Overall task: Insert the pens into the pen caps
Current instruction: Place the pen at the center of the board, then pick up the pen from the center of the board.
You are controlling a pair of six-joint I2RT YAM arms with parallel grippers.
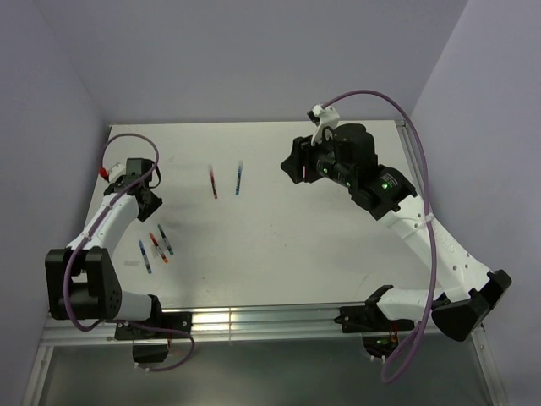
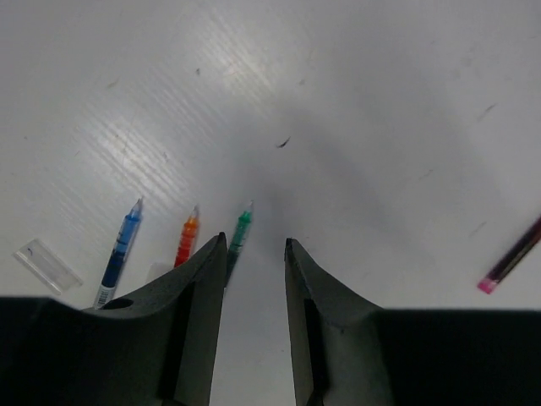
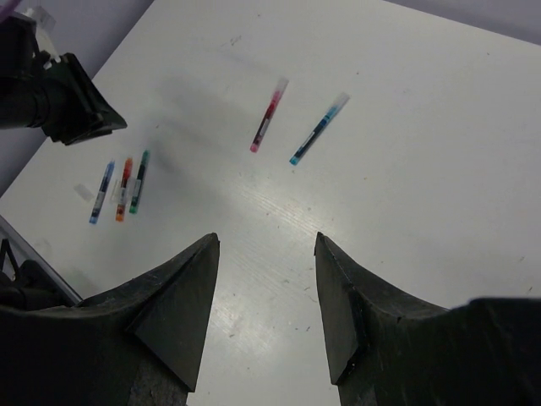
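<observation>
pens (image 1: pixel 158 247) at eight o'clock lie on the worktop (image 1: pixel 296 254), not capped yet; left hand (image 2: pixel 255 240) and right hand (image 3: pixel 265 238) stand apart, empty.

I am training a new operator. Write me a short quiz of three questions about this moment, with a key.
1. True or false: the left hand holds a pen.
2. How many pens lie on the table?
3. Which pen lies nearest the left hand? A blue, B orange, C green.
Key: 1 false, it is open and empty; 2 five; 3 C, the green pen.
</observation>
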